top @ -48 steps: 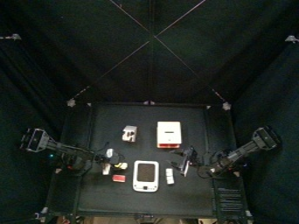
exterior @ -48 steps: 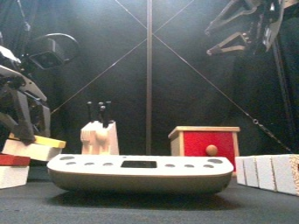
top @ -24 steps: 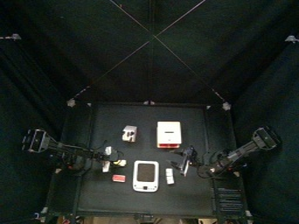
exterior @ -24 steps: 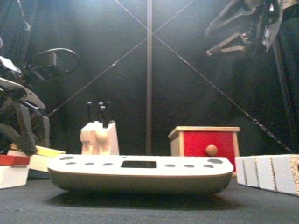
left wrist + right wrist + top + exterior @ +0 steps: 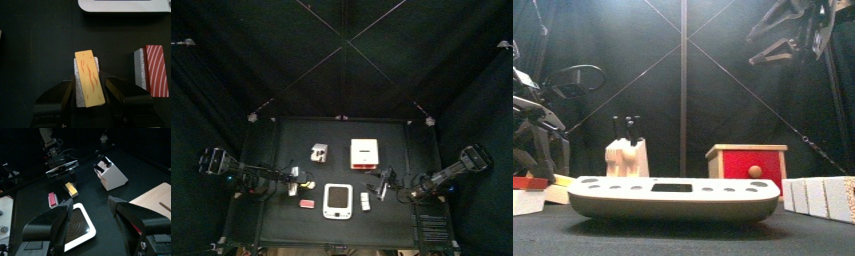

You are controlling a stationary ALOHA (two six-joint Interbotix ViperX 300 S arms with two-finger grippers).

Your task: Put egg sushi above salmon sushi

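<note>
Yellow side up, keep the egg sushi, low at the table's near left, level in the left gripper's wide-set jaws clamped on its sides, set it down just far of the salmon sushi, then release gently.

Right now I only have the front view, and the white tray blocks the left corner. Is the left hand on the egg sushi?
Observer: Yes. In the left wrist view, the left hand has a jaw against each long side of the egg sushi.
Operator: Is it touching the salmon?
Observer: No. The salmon sushi lies alongside the egg piece, with bare table between them.
Operator: Is the right hand carrying anything?
Observer: No. In the right wrist view, the right hand is open with nothing between its jaws, above a corner of the white tray.
</note>
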